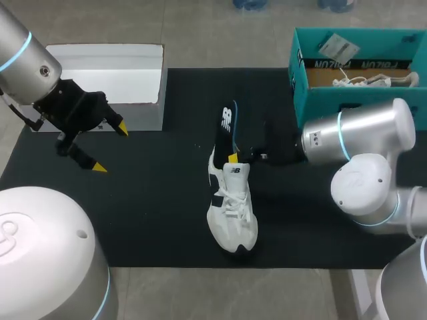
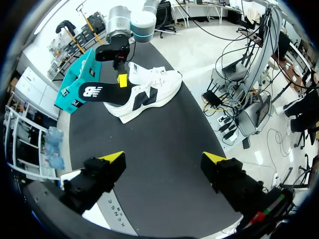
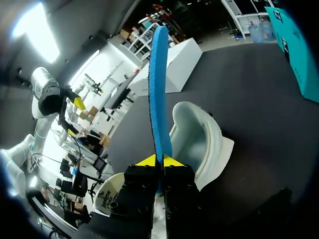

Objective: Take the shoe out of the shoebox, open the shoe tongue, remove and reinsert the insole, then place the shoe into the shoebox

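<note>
Pinched tight between my right gripper's (image 3: pixel 159 160) yellow tips, the insole (image 3: pixel 158 79) stands on edge, blue face showing, just over the heel opening of the white shoe (image 1: pixel 230 207). That shoe lies on the black mat (image 1: pixel 153 220), well apart from the teal shoebox (image 1: pixel 347 97). Farther from the shoe, my left gripper (image 1: pixel 110 147) hangs open and empty. I judge the insole step is in hand; next it needs feeding down into the opening. My own fingers hide whether its lower end is clear of the shoe.
</note>
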`<state>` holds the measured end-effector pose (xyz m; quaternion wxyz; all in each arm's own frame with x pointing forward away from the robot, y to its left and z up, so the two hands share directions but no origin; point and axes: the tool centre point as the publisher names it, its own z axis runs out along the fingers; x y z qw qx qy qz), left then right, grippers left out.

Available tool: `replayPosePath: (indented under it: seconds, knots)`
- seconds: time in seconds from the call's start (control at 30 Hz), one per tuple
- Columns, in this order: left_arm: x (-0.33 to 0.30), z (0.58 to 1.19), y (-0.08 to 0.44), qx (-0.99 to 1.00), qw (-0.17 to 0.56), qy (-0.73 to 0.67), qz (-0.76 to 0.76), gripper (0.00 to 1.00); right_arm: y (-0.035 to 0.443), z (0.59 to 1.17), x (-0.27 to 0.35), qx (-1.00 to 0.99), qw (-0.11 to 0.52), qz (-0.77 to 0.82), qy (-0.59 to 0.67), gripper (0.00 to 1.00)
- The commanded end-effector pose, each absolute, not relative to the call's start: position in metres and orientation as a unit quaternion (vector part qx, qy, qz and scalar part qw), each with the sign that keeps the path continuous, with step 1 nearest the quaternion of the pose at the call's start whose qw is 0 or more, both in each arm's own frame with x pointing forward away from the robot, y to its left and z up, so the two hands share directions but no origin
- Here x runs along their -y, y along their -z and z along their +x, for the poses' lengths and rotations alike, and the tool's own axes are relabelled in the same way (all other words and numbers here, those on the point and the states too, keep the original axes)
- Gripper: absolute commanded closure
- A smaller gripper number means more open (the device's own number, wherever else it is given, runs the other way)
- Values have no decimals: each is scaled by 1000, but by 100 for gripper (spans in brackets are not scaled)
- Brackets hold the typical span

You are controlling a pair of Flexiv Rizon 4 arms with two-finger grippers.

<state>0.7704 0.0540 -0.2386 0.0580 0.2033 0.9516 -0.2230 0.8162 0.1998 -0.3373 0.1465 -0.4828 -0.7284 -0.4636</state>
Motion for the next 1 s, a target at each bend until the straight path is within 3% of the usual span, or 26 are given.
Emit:
replayPosePath:
  seconds: [0.03,0.23,0.27,0.37,0.4,0.87,1.0]
  knots:
    - [-54,770,238,-952,58,222,204,0,347,812,-207,723,146,-490,466,100]
    - [-54,770,238,-952,58,222,204,0,352,809,-208,720,150,-497,460,99]
    - [-54,770,238,-952,58,222,204,0,352,809,-208,720,150,-498,459,83]
    - [-54,770,238,-952,58,222,204,0,344,812,-209,725,145,-494,457,67]
    - [-54,770,238,-952,58,222,204,0,342,814,-208,728,141,-492,456,66]
    - [-54,770,238,-952,58,222,204,0,314,834,-203,748,110,-473,453,70]
    - [-54,770,238,-952,58,222,204,0,316,839,-201,751,109,-473,448,86]
